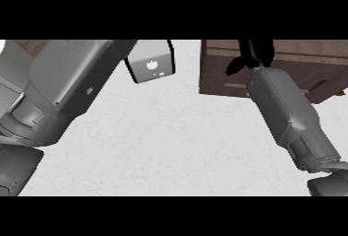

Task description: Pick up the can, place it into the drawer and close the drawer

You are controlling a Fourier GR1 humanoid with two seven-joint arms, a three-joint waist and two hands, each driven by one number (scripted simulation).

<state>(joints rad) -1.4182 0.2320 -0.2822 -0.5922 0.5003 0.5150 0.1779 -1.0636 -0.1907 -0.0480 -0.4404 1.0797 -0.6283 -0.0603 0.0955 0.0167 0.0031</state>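
The brown wooden drawer unit (285,69) sits at the top right of the white counter (170,138). My right forearm (289,115) rises from the lower right to it. My black right hand (253,51) lies over the unit's top, near its left end. One digit (234,67) hangs down over the front face, and the rest of the hand is cut off by the view's top edge. No can shows anywhere. My left forearm (65,87) fills the left side and runs up out of view. A grey wrist plate (151,62) shows at its end, and the left hand itself is out of sight.
White counter lies bare between the two forearms, from the middle down to the lower edge. A strip of brown wood (31,44) shows at the top left corner. A small orange-brown piece (340,92) sticks out at the drawer unit's right edge.
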